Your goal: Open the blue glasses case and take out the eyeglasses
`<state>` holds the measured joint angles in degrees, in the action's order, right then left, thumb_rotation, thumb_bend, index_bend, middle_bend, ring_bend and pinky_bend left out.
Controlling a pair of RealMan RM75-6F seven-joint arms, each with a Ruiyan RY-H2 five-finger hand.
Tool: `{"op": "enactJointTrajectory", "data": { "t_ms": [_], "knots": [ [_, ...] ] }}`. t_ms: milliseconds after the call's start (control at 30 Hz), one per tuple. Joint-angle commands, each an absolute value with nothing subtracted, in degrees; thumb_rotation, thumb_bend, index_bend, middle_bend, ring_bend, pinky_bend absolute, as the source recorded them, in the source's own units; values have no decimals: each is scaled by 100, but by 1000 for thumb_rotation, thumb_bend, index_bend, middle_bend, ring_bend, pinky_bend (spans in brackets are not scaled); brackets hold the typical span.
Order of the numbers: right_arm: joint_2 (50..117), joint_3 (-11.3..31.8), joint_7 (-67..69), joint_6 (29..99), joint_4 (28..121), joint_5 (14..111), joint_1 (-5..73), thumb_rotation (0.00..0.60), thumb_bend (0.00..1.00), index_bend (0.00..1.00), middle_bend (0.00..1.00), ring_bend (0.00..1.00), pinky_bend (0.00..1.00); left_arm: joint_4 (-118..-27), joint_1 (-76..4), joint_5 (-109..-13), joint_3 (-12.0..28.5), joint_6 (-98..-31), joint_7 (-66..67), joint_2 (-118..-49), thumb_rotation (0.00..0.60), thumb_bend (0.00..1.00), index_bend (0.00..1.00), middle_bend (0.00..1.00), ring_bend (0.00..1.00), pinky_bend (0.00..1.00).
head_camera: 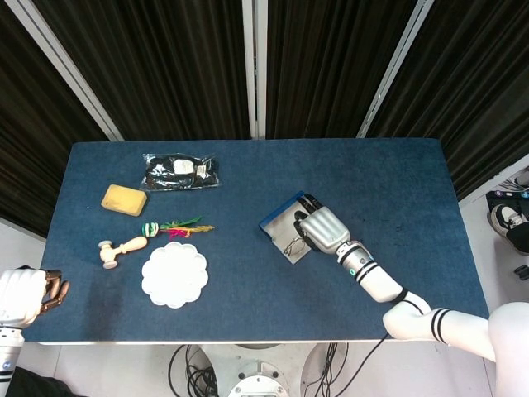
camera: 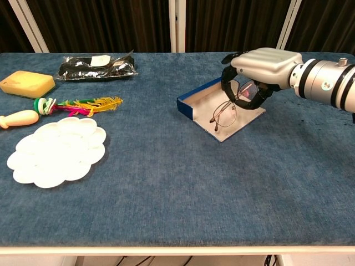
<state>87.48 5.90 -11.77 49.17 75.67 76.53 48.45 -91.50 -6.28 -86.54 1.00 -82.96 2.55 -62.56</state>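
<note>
On the table [camera: 166,183], the right hand [camera: 260,66] hangs over the open case [camera: 195,102], its dark fingers [camera: 227,83] curled around the middle of the eyeglasses [camera: 226,112] and pinching the frame. The glasses tilt: one end is raised, while the far lens dips toward the pale floor of the case; whether it touches cannot be told. The case's blue wall stands just left of the hand.

Well left of that hand lie a white plate [camera: 55,149], a black packet [camera: 97,66], a yellow sponge [camera: 26,83], a feathered toy [camera: 83,103] and a wooden mallet [camera: 19,118].

The left hand [head_camera: 29,294] sits far off by the table's near corner, fingers curled in, holding nothing visible.
</note>
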Motion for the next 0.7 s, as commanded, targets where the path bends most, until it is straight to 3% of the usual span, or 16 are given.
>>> {"op": "enactJointTrajectory", "data": {
  "t_ms": [33, 333, 467, 567, 700],
  "knots": [
    [8483, 509, -980, 4992, 8030, 8049, 4867, 600, 477, 739, 303, 0, 0, -9158, -623, -8655, 101, -8306, 266, -6256, 600, 387, 836, 978, 832, 657],
    [8700, 395, -997, 4564, 8459, 8457, 5222, 600, 477, 709, 299, 0, 0, -9153, -619, -8652, 101, -8310, 255, -6257, 600, 387, 836, 978, 832, 657],
    [8905, 416, -1175, 4364, 8411, 8407, 5362, 600, 467, 650, 274, 0, 0, -9149, -622, -8652, 101, -8302, 244, -6255, 600, 387, 836, 978, 832, 657],
    [9024, 431, -1505, 4220, 8384, 8260, 5438, 600, 401, 481, 226, 0, 0, -9149, -621, -8653, 102, -8305, 239, -6255, 600, 387, 836, 978, 832, 657],
    [9062, 448, -1967, 4092, 8444, 7942, 5469, 600, 239, 121, 149, 0, 0, -9154, -620, -8648, 105, -8307, 226, -6254, 600, 387, 836, 978, 832, 657]
  ]
}}
